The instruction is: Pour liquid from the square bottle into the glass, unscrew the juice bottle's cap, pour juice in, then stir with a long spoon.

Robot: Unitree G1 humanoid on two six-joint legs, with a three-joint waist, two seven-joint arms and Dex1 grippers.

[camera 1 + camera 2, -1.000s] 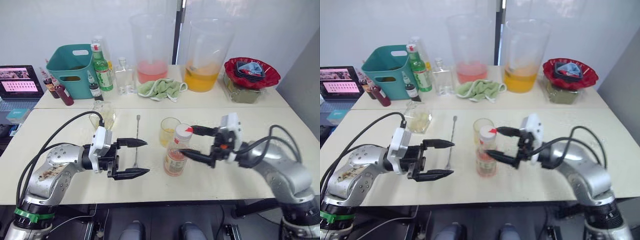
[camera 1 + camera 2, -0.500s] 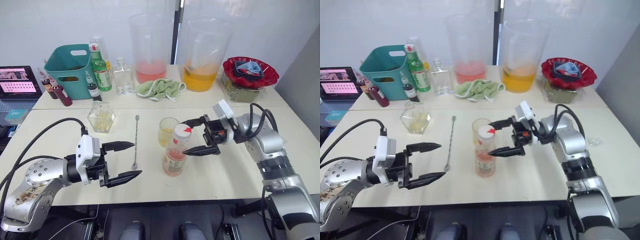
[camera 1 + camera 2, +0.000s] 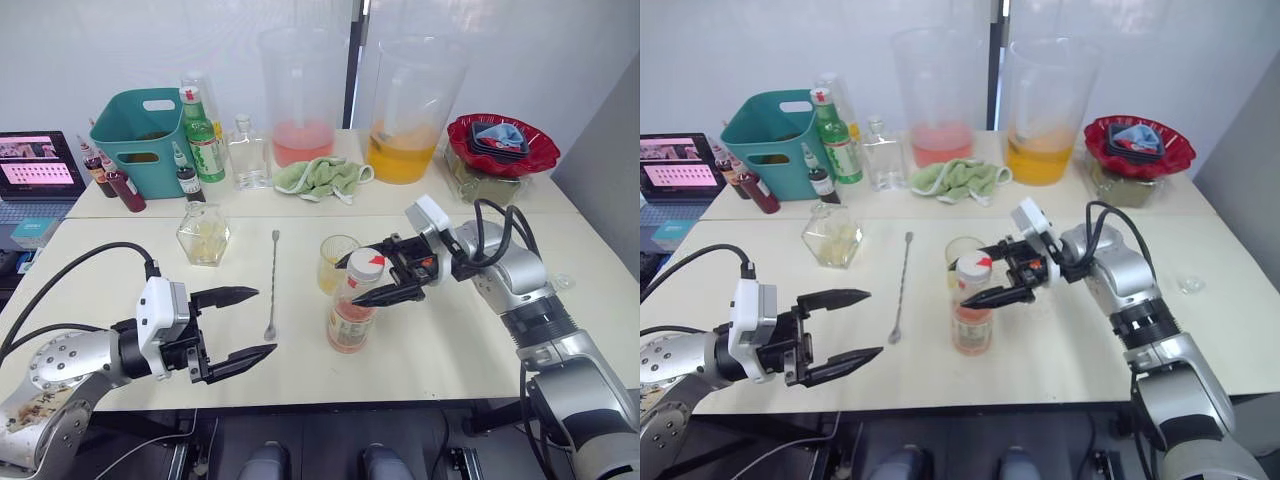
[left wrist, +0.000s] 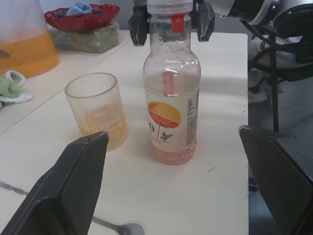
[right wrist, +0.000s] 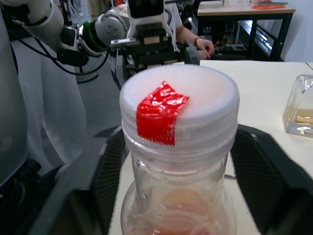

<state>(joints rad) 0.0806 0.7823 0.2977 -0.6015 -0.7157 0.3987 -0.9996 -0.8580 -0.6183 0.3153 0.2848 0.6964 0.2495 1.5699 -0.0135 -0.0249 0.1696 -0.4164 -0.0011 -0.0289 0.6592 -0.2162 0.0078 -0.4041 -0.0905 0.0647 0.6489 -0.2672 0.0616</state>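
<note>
- The juice bottle (image 3: 350,315) stands upright on the cream table (image 3: 450,345), near its front edge, holding pink juice to above its label.
- Its white cap (image 5: 178,110), marked with a red patch, sits on the neck.
- The right gripper (image 3: 364,277) is at cap height with its two black fingers spread wide, one on each side of the cap; the wrist view shows them right at the cap's sides, closing but not yet gripping it.
- The glass (image 3: 336,263) stands just behind the juice bottle, with yellow liquid in its lower part.
- The long spoon (image 3: 272,285) lies flat on the table to the left of the glass, its bowl toward the front edge.
- The square bottle (image 3: 203,235) stands upright farther left, well apart from the glass, with a little yellow liquid inside.
- The left gripper (image 3: 255,322) hovers low over the front of the table, left of the juice bottle, its fingers wide apart and empty, pointing toward the bottle.
- At the back stand a teal basket (image 3: 140,140), a green bottle (image 3: 203,135), two large beakers (image 3: 300,95) and a green cloth (image 3: 322,177).
</note>
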